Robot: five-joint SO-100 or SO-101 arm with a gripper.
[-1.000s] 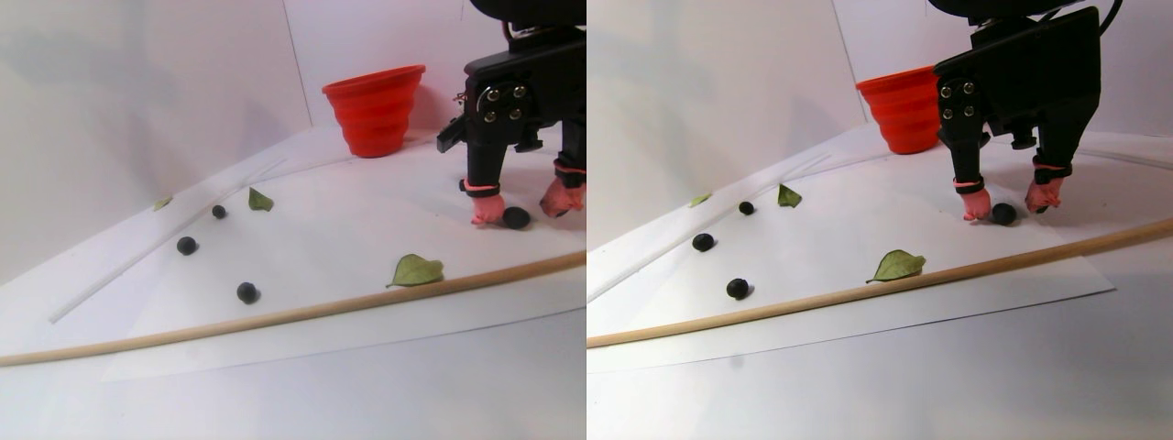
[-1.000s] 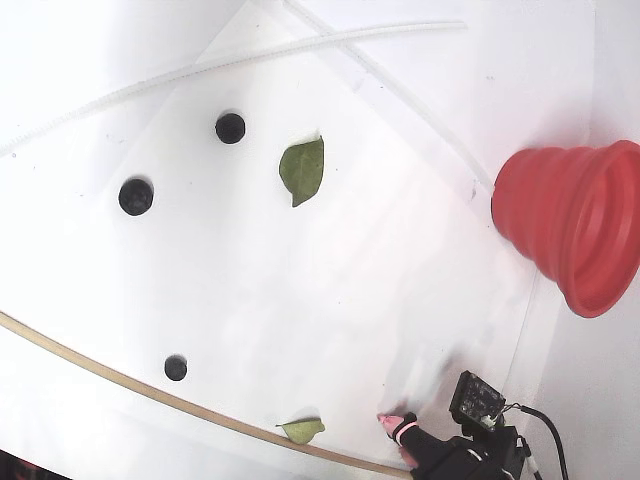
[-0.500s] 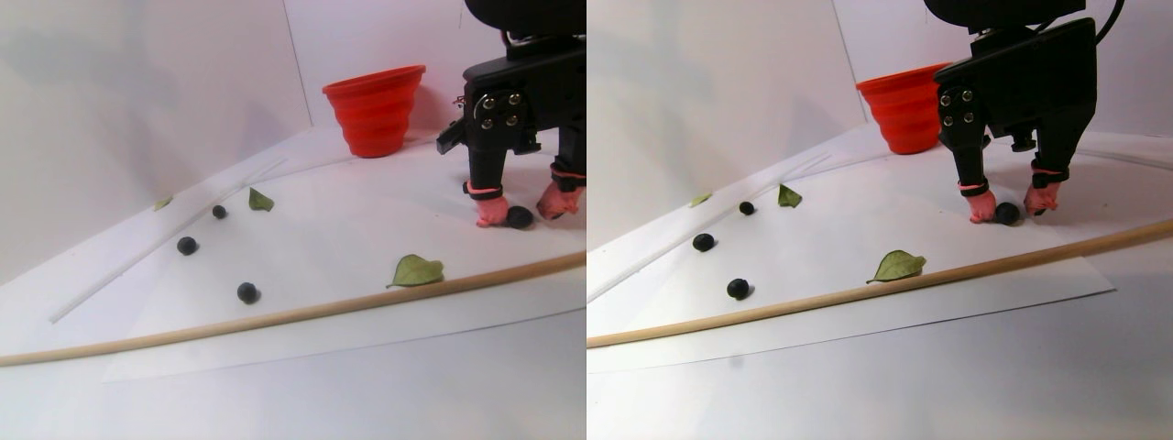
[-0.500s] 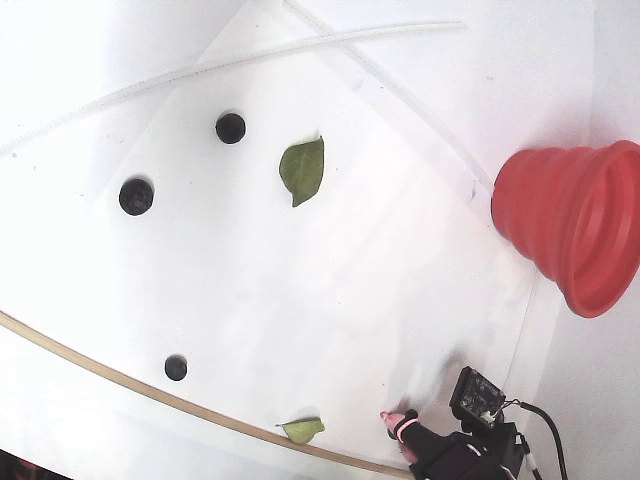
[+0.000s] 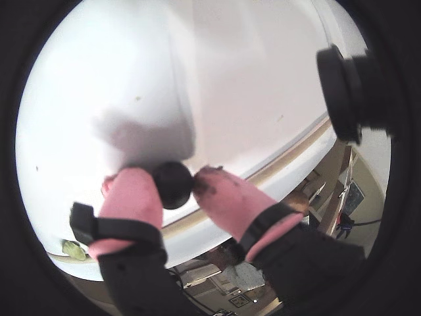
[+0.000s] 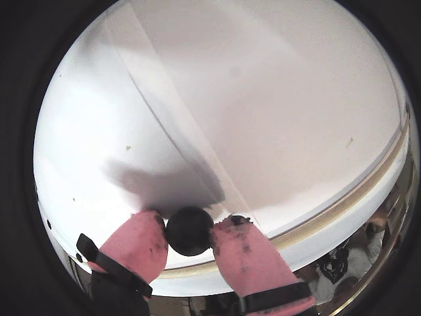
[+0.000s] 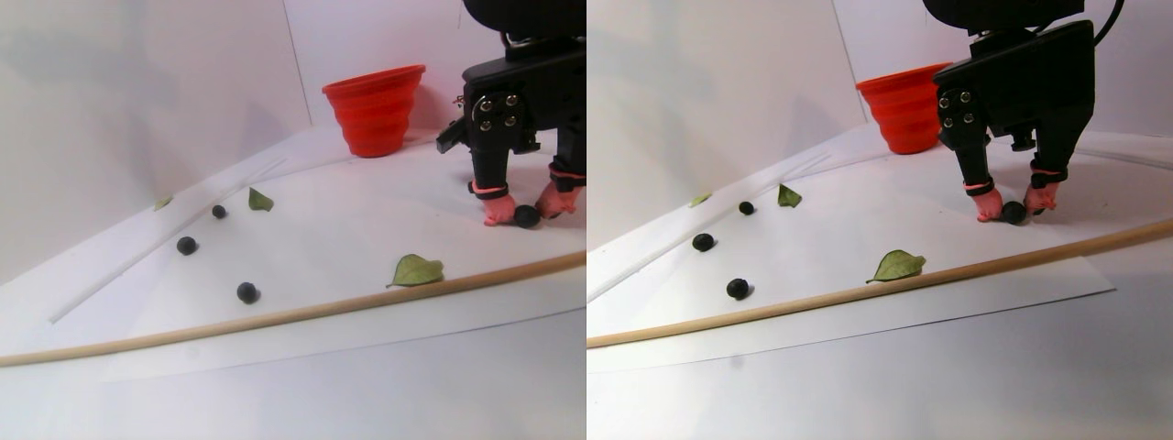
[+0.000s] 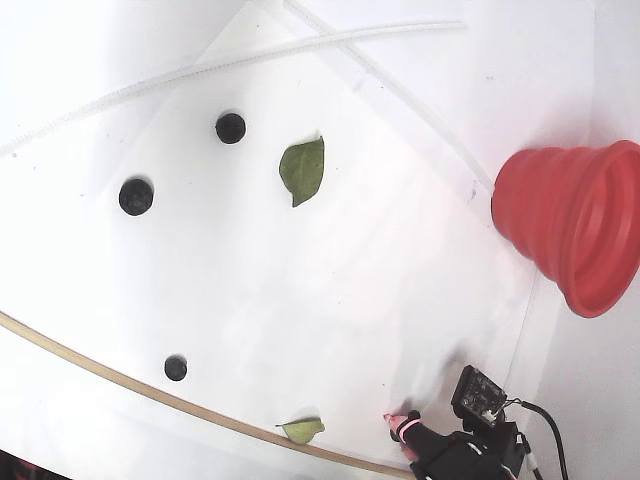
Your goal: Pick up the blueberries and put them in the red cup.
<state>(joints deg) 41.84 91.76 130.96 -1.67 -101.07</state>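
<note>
The arm reaches straight down, its gripper [image 6: 189, 232] low on the white sheet [image 7: 348, 229]. Its pink fingertips [image 5: 131, 197] are nearly closed, pinching a blueberry [image 6: 189, 230]. In the fixed view, the red cup [image 8: 575, 235] lies toward one o'clock from the gripper, well apart.

Bright even light, white surfaces near blown-out in fixed view. Both wrist views fisheye, black vignette ring, edges warped; soft grey shadow on sheet behind pink fingertips [image 6: 135, 245]. Stereo pair slightly soft, cool tint, faint shadows under berries.
</note>
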